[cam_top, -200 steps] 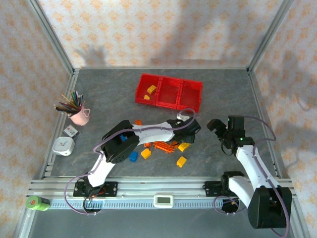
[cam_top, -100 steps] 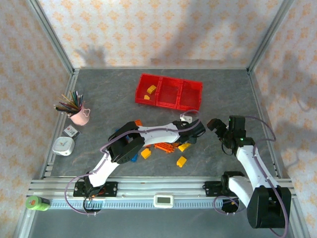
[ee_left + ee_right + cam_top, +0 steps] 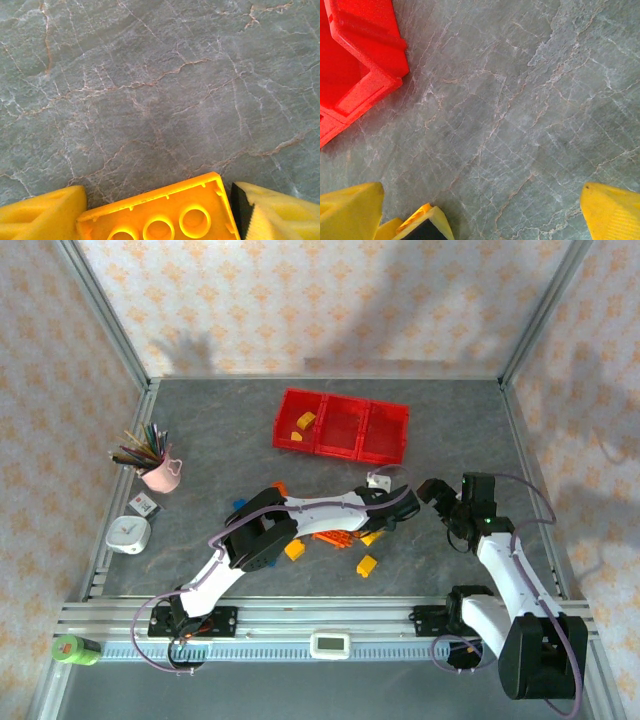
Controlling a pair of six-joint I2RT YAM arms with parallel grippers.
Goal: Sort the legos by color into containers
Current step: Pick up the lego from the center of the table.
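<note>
Jaws of the left gripper (image 3: 157, 194) stand part-closed at either end of a yellow brick (image 3: 160, 220) on the table (image 3: 150, 75), to the near side of the red bins (image 3: 341, 426); whether they truly pinch it I cannot tell. Pick-up seems in hand: next comes a brief squeeze. Right gripper (image 3: 482, 205) hangs wide open and empty near the bins' right end.

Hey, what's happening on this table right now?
Bricks are getting sorted by colour into red bins. The left gripper is at the loose pile, its fingers against both sides of a yellow brick. The right gripper hangs open near the bins' corner. Two yellow bricks lie in the left bin.
</note>
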